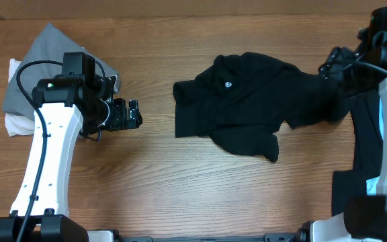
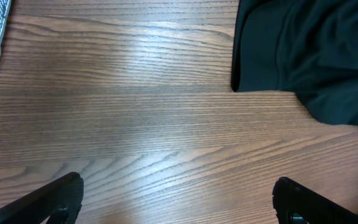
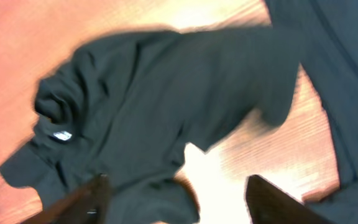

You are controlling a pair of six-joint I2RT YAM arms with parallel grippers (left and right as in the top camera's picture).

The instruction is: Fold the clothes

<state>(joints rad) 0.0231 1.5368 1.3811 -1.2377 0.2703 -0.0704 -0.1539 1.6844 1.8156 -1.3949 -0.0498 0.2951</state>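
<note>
- Your right gripper [image 3: 176, 193] stands with its fingers [image 3: 92, 199] well apart. Nothing shows pinched between them, though the wrist view is blurred.
- It hangs above the right-hand end of the black T-shirt [image 1: 247, 101], near a second dark garment [image 1: 361, 128] lying by that arm's base.
- Your left gripper [image 2: 178, 199] is spread as wide as it goes and is empty. It has bare table [image 2: 135, 124] under it, and the shirt's left edge is well to the right of it.
- The T-shirt lies in the middle of the table, rumpled and bunched, with one small white logo mark [image 1: 228, 85] facing up. A sleeve or hem corner trails toward you.
- A grey garment [image 1: 46, 54] sits in a heap behind the left arm, apart from the shirt.
- Judging by this, you are at the spreading step: no fold is made and the shirt is not flat yet.
- Next, you probably need each claw on an opposite edge. Pinch a single layer, then draw the two edges apart so the cloth lies smooth before any fold.
</note>
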